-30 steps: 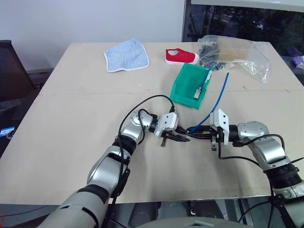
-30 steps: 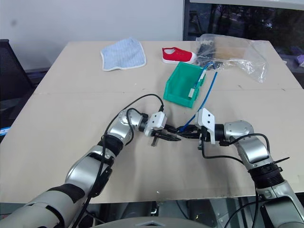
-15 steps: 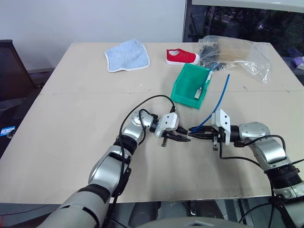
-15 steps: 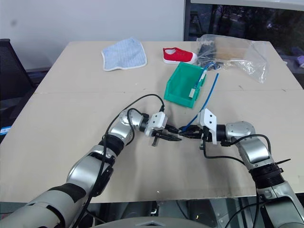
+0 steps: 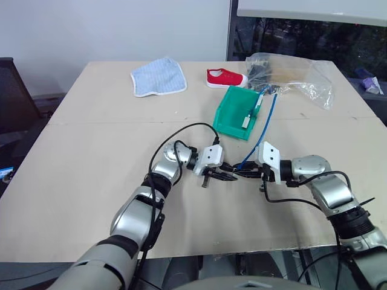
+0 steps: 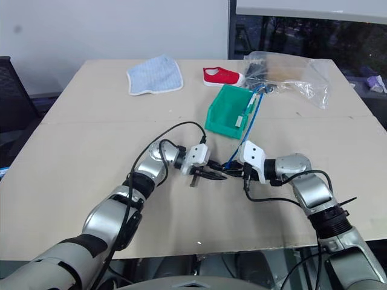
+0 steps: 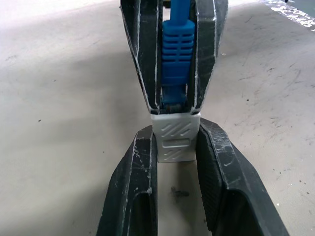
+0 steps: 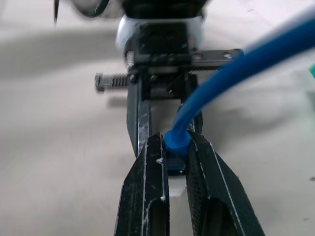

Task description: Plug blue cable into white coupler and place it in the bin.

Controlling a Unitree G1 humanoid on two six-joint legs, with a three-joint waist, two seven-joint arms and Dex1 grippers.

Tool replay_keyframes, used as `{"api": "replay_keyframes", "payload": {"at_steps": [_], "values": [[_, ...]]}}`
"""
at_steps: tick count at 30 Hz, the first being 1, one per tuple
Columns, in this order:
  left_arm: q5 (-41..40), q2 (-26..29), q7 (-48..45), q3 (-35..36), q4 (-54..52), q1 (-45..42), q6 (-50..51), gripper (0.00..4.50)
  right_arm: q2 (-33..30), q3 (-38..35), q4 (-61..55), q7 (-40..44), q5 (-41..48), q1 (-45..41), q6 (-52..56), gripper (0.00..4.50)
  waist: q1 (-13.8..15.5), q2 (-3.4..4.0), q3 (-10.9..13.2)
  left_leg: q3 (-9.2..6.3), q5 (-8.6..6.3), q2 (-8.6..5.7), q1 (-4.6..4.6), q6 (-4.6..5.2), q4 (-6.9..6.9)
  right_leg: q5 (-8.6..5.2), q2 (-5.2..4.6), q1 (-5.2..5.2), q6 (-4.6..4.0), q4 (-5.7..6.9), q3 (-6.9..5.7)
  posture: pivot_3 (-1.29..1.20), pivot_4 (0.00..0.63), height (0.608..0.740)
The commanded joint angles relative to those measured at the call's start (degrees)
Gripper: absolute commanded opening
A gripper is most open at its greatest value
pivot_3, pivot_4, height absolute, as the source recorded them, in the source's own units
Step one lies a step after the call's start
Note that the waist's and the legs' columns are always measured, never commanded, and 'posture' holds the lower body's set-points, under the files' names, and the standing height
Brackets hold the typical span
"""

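Observation:
My two grippers meet tip to tip over the middle of the table. The left gripper (image 5: 228,176) is shut on the white coupler (image 7: 175,137), a small ribbed white block between its fingers (image 7: 140,162). The right gripper (image 5: 244,173) is shut on the ribbed blue boot (image 7: 177,46) of the blue cable (image 5: 261,134). The boot's end sits right at the coupler's mouth; how far it is in is hidden. The cable arcs up and back from the right gripper (image 8: 175,142) toward the green bin (image 5: 231,113).
Another blue cable with a white end block (image 5: 247,121) lies in the bin. Behind it are a red shoe (image 5: 224,77), a blue-white cloth (image 5: 158,77) and a clear plastic bag (image 5: 294,74). A black wire (image 5: 181,130) loops over my left wrist.
The whole picture has shifted, so the camera moved. The right wrist has rolled slightly. Both grippers stay tip to tip with the same holds.

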Motion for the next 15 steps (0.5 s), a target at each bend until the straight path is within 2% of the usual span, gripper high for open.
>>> {"api": "replay_keyframes", "payload": {"at_steps": [1,3,5,7,8,9,11,15], "values": [[0.7,-0.4,0.1,-0.2,-0.6,1.1,0.6,0.51,2.1,-3.4,-3.7,2.0,7.8,-2.3,2.9,0.00,0.1,0.15,0.1,0.01,0.00,0.00,-0.04,0.00,0.00,0.01,0.00,-0.04,0.00,0.00,0.01,0.00,0.150,0.740],[0.5,-0.4,-0.3,0.0,-1.2,1.6,2.3,0.51,1.2,-3.8,-3.5,2.7,6.7,-3.7,2.4,0.00,0.2,0.21,0.2,-0.01,0.00,-0.01,-0.19,0.00,-0.01,0.01,-0.02,-0.18,0.01,0.00,-0.02,0.00,0.150,0.740],[-0.2,-0.4,0.5,0.8,-2.9,2.3,4.7,1.55,0.1,-3.6,-2.7,2.9,5.4,-5.3,2.7,0.00,0.1,0.30,0.3,0.00,0.00,-0.03,-0.33,0.00,-0.01,0.01,-0.04,-0.32,0.02,-0.01,-0.03,0.00,0.150,0.740],[-1.8,-0.3,2.5,2.6,-5.9,3.4,6.9,2.33,-0.4,-3.8,-2.4,2.2,5.5,-7.4,5.0,0.00,0.0,0.40,0.3,0.05,0.00,-0.09,-0.53,0.00,-0.01,0.02,-0.03,-0.56,0.03,0.00,0.02,0.00,0.150,0.740],[-2.6,0.3,3.6,3.5,-8.6,4.5,8.4,2.69,-0.7,-4.2,-2.6,2.2,6.5,-8.8,7.0,0.00,0.1,0.40,0.3,0.04,0.00,-0.08,-0.61,0.00,-0.01,0.01,-0.04,-0.64,0.03,0.02,0.01,0.00,0.150,0.740],[-3.6,1.2,4.3,4.3,-12.3,5.9,10.8,3.30,-1.0,-4.6,-2.7,2.3,7.5,-10.2,8.7,0.00,0.1,0.40,0.3,0.00,0.00,-0.06,-0.77,0.00,-0.01,0.01,-0.05,-0.80,0.03,0.04,-0.02,0.00,0.150,0.740],[-7.0,3.3,6.3,6.6,-23.3,9.6,18.0,4.22,-1.9,-5.8,-2.1,2.3,9.6,-13.7,12.9,0.00,0.2,0.42,0.3,-0.04,0.00,-0.01,-0.98,0.00,-0.01,0.02,-0.05,-0.98,0.03,0.06,-0.04,0.00,0.150,0.740],[-12.3,8.1,15.5,11.2,-48.7,17.1,37.0,4.22,-2.9,-8.1,4.4,2.1,12.1,-23.3,19.8,0.00,0.0,0.57,0.6,-0.01,0.00,0.06,-1.08,0.00,-0.06,0.02,-0.12,-1.12,0.03,0.06,0.00,0.00,0.150,0.740]]}}
